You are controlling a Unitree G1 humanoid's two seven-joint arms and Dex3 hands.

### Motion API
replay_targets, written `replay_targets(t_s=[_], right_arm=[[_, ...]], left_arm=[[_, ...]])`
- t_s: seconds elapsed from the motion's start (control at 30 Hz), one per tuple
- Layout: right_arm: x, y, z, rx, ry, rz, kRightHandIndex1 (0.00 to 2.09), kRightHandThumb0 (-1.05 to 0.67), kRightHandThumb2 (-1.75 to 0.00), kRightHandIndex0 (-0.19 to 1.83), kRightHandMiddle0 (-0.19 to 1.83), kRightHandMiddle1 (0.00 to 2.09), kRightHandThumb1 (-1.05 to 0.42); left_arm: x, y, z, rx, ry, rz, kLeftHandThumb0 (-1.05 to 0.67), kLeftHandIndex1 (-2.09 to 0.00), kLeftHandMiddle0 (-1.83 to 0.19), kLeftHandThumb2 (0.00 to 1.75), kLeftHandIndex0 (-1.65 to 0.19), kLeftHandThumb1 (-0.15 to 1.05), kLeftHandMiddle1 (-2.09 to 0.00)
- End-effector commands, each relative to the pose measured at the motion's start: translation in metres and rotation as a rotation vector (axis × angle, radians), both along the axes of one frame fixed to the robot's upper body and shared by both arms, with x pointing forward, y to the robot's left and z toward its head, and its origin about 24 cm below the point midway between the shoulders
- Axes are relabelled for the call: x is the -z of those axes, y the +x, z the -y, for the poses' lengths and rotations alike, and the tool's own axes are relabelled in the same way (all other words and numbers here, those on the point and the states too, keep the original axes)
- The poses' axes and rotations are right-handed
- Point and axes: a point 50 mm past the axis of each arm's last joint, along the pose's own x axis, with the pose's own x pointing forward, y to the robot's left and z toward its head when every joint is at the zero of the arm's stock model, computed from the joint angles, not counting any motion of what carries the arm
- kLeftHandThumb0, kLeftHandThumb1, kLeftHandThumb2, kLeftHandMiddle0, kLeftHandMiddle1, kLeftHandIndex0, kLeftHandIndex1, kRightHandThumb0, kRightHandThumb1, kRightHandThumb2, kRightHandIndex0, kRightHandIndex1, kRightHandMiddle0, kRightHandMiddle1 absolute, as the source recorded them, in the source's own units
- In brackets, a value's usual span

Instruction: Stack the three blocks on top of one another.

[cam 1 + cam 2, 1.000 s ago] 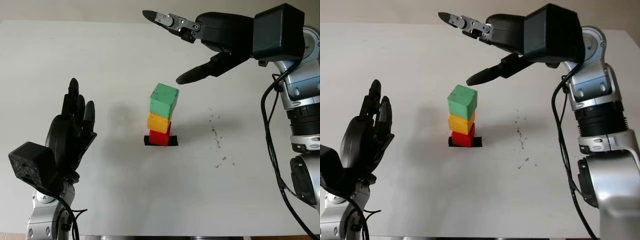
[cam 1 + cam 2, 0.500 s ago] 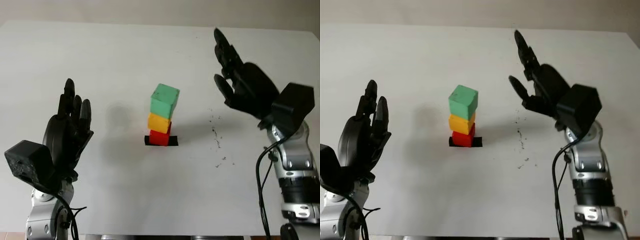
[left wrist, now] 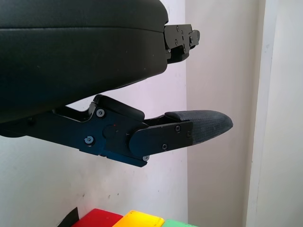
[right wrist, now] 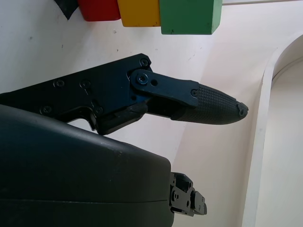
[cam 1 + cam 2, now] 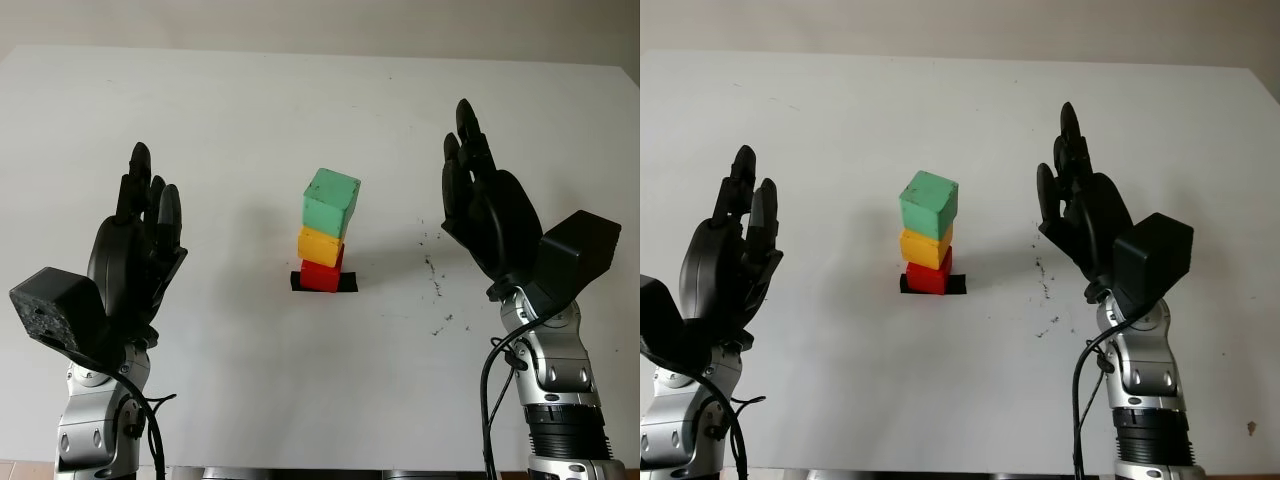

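Centrally, green block (image 5: 329,201) atop yellow block (image 5: 319,246) atop red block (image 5: 320,275), left hand (image 5: 135,250) and right hand (image 5: 487,215) empty, flanking.

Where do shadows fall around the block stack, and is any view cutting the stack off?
Left eye view: soft shadow on the table left of the green block, sharp throughout. Right wrist view: red block, yellow block and green block cropped at the edge.
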Motion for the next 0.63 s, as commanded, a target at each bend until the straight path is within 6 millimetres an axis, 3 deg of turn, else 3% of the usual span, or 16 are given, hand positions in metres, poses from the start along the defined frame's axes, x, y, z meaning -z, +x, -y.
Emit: replay_targets(t_s=[0.0,0.1,0.27,0.6], right_arm=[[0.002,-0.005,0.000,0.015,0.041,0.012,0.00,-0.75,-0.70,-0.19,-0.19,0.00,-1.05],[0.024,-0.019,-0.018,0.096,0.183,-0.047,0.00,-0.72,-0.69,-0.19,-0.19,0.00,-1.05],[0.034,-0.030,-0.038,0.138,0.251,-0.093,0.00,-0.69,-0.75,-0.19,-0.19,0.00,-1.05],[0.036,-0.036,-0.040,0.146,0.252,-0.131,0.00,-0.67,-0.76,-0.19,-0.19,0.00,-1.05]], left_arm=[[-0.002,0.002,0.001,0.010,0.008,0.017,-0.71,-0.06,0.12,0.56,0.10,1.05,-0.06],[-0.002,0.007,0.007,0.029,0.009,0.028,-0.72,-0.05,0.13,0.58,0.11,1.05,-0.05],[-0.002,0.008,0.011,0.032,0.017,0.044,-0.71,-0.06,0.11,0.61,0.09,1.05,-0.06],[-0.001,0.006,0.012,0.035,0.020,0.042,-0.72,-0.06,0.10,0.62,0.08,1.05,-0.06]])
